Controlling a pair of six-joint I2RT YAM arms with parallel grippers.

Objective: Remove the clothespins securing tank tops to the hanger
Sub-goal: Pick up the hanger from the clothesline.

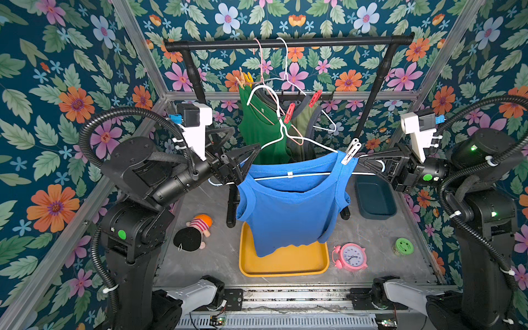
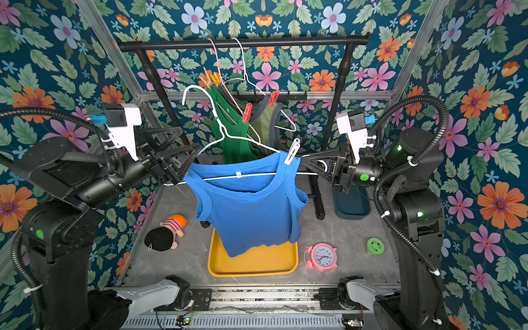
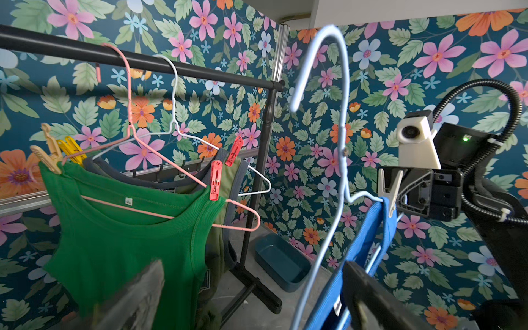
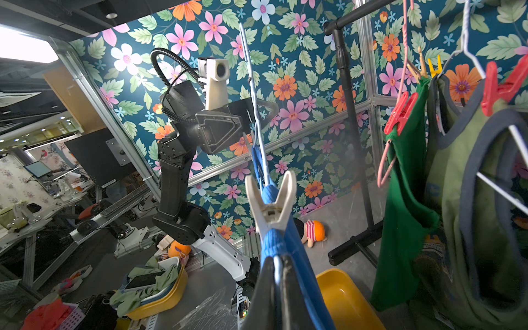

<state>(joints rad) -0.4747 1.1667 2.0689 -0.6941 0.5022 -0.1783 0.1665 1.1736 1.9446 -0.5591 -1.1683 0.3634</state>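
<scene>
Hanging between the two arms, the blue tank top (image 1: 288,205) drapes from a white wire hanger (image 1: 271,177) whose hook is off the black rail (image 1: 285,43), above the yellow tray (image 1: 285,265) on the tabletop (image 1: 371,243). The right claw (image 1: 360,164) is pressed together on the hanger's wire end, just past the strap on that arm's side. The pale clothespin (image 1: 351,151) pinches that strap just beside the claw's tips; whether they touch is hard to tell. In the right wrist view the pin (image 4: 271,205) stands upright directly beyond the closed fingers (image 4: 265,294). The left claw (image 1: 246,138) is spread wide at the opposite shoulder, and in the left wrist view the hanger wire and blue fabric run between its two fingers (image 3: 371,300), with no contact that can be made out. Behind, on the rail, the green tank top (image 1: 263,134) and the olive tank top (image 1: 303,120) hang well apart from both claws, held by two red clothespins (image 1: 290,113), a peach clothespin (image 3: 48,151) and a yellow clothespin (image 3: 71,148). The left claw sits right by the blue top's near shoulder in both top views. The olive top is mostly hidden behind the green one, and the yellow pin sits partly behind the peach one.
</scene>
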